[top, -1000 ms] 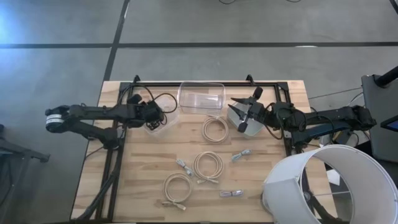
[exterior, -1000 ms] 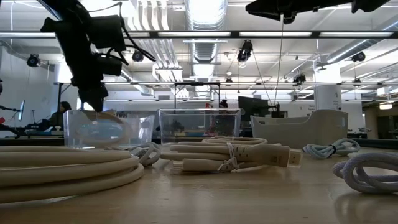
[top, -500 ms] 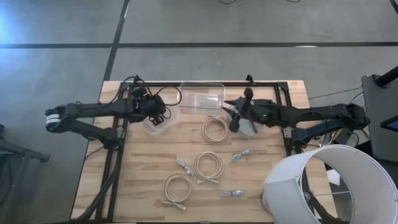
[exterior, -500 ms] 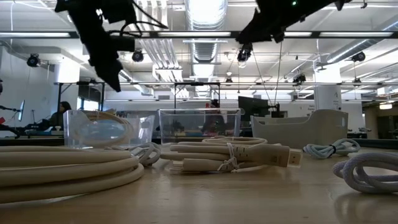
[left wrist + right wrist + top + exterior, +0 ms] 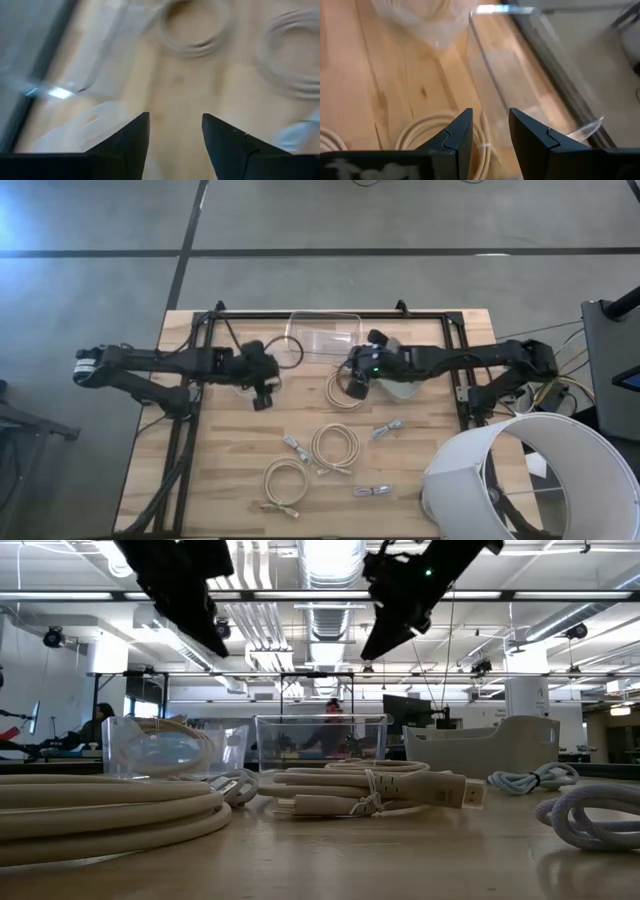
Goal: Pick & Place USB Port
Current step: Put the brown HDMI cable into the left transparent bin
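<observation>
Over the middle of the light wooden desk (image 5: 230,470), both arms have swung inward since a second ago. The left claw (image 5: 262,390) was down at the small clear plastic tub (image 5: 243,384) holding a coiled cream cable; it has since lifted out and now sits just past the tub's near edge, fingers spread, nothing between them in its wrist view. That looks like a finished drop-off.

The right claw (image 5: 354,381) has left the white bin (image 5: 400,380) on its side and travelled toward the centre. It now hangs above the coiled cream cable (image 5: 346,389) lying just in front of the large clear rectangular container (image 5: 324,336). Fingers (image 5: 455,137) are parted and empty; the coil shows below them, claw well off the desk in the low view.

Judgement: right arm is lining up the next pick, this coil being the likely target. More cream cables are still loose: a second coil (image 5: 334,446), a third (image 5: 285,480), plus small bundles (image 5: 388,428) and (image 5: 374,492). Task well short of done.
</observation>
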Tool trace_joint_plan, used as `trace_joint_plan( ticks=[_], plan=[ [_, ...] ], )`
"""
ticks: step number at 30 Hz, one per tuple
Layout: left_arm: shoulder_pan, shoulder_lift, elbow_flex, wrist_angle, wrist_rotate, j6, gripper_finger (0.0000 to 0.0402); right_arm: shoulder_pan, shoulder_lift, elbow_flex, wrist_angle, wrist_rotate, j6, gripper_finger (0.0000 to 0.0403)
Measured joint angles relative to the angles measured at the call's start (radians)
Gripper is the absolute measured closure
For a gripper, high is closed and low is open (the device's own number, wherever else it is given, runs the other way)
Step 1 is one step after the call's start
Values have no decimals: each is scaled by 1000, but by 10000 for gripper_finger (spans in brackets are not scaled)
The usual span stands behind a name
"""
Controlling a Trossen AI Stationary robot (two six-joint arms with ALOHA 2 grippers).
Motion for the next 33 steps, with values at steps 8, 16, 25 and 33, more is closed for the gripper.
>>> trace_joint_plan(
  ticks=[8,16,25,33],
  plan=[
    [-189,17,-38,108,107,-84,217,-5,119,85,-75,-139,-58,280],
    [-278,97,-99,198,189,-196,218,-19,134,51,-71,-233,-50,280],
    [-280,215,-100,242,264,-201,218,-36,113,40,-66,-288,-15,280],
    [-309,263,-100,322,279,-315,218,-42,107,39,-59,-288,-86,280]
  ],
)
